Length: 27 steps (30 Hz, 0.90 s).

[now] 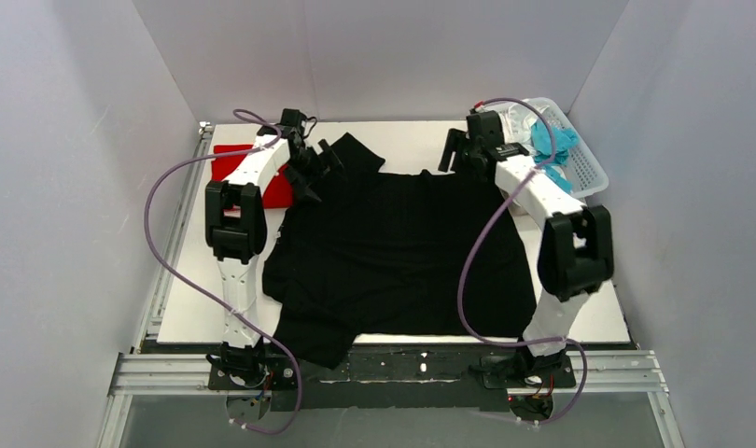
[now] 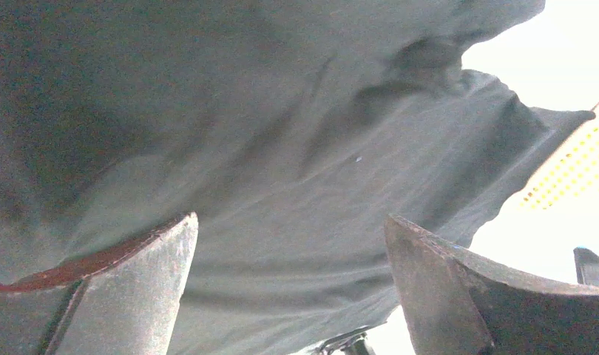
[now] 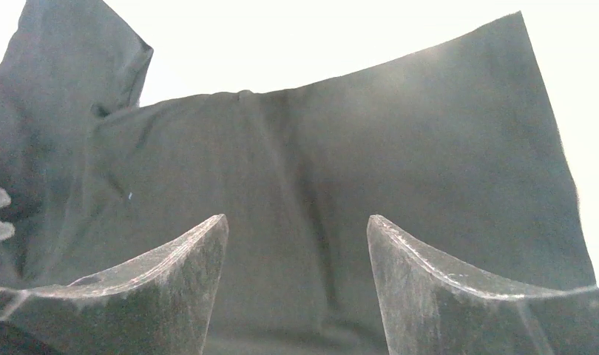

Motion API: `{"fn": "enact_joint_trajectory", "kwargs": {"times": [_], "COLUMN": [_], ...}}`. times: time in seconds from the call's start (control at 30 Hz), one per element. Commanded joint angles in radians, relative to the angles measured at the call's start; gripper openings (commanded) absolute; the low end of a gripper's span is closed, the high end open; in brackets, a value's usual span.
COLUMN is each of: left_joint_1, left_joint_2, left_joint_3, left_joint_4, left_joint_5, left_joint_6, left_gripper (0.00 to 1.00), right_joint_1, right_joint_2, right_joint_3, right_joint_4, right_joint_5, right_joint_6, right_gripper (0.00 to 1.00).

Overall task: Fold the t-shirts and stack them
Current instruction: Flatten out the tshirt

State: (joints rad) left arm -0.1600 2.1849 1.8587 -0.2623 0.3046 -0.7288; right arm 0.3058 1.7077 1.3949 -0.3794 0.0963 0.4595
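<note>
Fabric fills our wrist views: a large black cloth t-shirt (image 1: pixel 402 243) spread on the white table (image 1: pixel 594 317), left gripper (image 2: pixel 290 222) and right gripper (image 3: pixel 296 220) above it, jaws apart, empty.

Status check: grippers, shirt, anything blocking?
Left gripper and right gripper open, empty, at far edge of black t-shirt. Shirt spread out, unfolded, near-left corner off table. Red t-shirt folded far left; nothing on the black one.

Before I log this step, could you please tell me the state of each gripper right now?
Left gripper: open, nothing held, over the black t-shirt.
Right gripper: open, nothing held, over the same shirt.
</note>
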Motion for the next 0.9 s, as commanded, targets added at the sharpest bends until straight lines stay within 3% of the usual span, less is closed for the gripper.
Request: {"fn": "enact_joint_trajectory", "kwargs": {"times": [0.0,0.1,0.27,0.53,0.87], "left_joint_1": [-0.041,-0.047,-0.042,0.009,0.054], "left_joint_2": [0.151,0.222,0.290,0.383,0.568], "left_joint_3": [0.117,0.179,0.206,0.263,0.514], "left_joint_4": [-0.099,-0.116,-0.171,-0.119,-0.043], "left_joint_5": [0.084,0.075,-0.108,-0.164,-0.187], "left_joint_6": [0.005,-0.008,-0.075,-0.243,-0.312], "left_gripper": [0.98,0.98,0.98,0.98,0.98], "right_joint_1": [-0.002,-0.002,-0.004,-0.049,-0.127], "right_joint_2": [0.203,0.300,0.399,0.549,0.768], "right_joint_3": [0.175,0.245,0.295,0.376,0.752], "right_joint_4": [-0.039,-0.044,-0.040,-0.051,-0.151], "right_joint_5": [-0.007,-0.016,-0.016,-0.030,-0.144], "right_joint_6": [-0.019,0.013,0.076,0.185,0.232], "right_gripper": [0.77,0.77,0.77,0.77,0.76]}}
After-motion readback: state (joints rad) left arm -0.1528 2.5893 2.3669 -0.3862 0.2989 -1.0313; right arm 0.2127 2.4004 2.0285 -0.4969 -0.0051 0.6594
